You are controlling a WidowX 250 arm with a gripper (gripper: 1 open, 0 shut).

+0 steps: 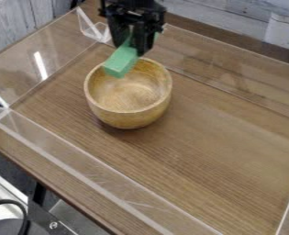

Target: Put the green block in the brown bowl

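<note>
Gripping the block [119, 63], the gripper [129, 37] hung over the rim of the bowl [128, 97] on the side toward the table's [202, 147] far edge, the block tilted and partly overlapping the opening in view.

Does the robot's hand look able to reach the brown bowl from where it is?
Probably yes: the hand holds the green block near the bowl's far rim, and nothing visible stands between.

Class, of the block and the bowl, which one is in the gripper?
The green block: the gripper holds it up, while the brown bowl stands on the table.
</note>
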